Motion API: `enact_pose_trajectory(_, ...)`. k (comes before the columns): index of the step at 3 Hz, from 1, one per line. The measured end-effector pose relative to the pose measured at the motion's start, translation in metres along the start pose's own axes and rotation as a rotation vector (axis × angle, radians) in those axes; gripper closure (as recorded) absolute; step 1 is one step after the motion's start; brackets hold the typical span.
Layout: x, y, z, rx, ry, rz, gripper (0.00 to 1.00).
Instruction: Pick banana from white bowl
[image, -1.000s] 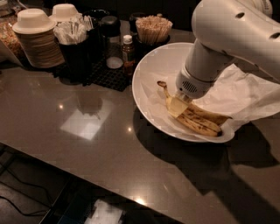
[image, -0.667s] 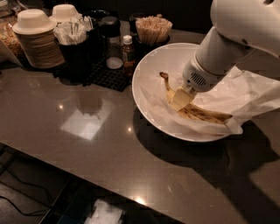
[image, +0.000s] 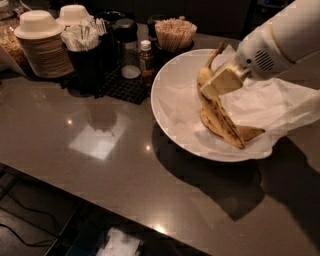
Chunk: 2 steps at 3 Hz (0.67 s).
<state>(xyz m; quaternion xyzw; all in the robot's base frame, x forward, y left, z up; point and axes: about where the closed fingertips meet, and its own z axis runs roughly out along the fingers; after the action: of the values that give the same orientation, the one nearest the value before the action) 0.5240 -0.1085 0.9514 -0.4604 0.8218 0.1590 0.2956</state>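
The wide white bowl (image: 172, 107), lined with crinkled white paper (image: 270, 107), stands on the dark counter at the right. My gripper (image: 216, 84) comes in from the upper right and is shut on the long, slim spotted banana (image: 219, 117) near its stem end. The banana hangs tilted, its stem up near the bowl's far rim and its lower tip down by the bowl's right front. A shorter, plumper banana (image: 246, 133) lies in the bowl behind it, mostly hidden.
Stacked off-white bowls (image: 41, 42) stand at the back left. A black caddy of packets (image: 85, 40), a small bottle (image: 146, 61) and a cup of wooden stirrers (image: 175, 32) line the back. The counter's front edge drops to the floor below.
My gripper has risen with the banana. The banana went from lying flat in the bowl to hanging tilted with its stem end lifted.
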Motion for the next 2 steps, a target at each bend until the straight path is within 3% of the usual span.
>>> enact_pose_trajectory(2,-0.035,0.013,-0.114,0.019,-0.335,-0.068,1.0)
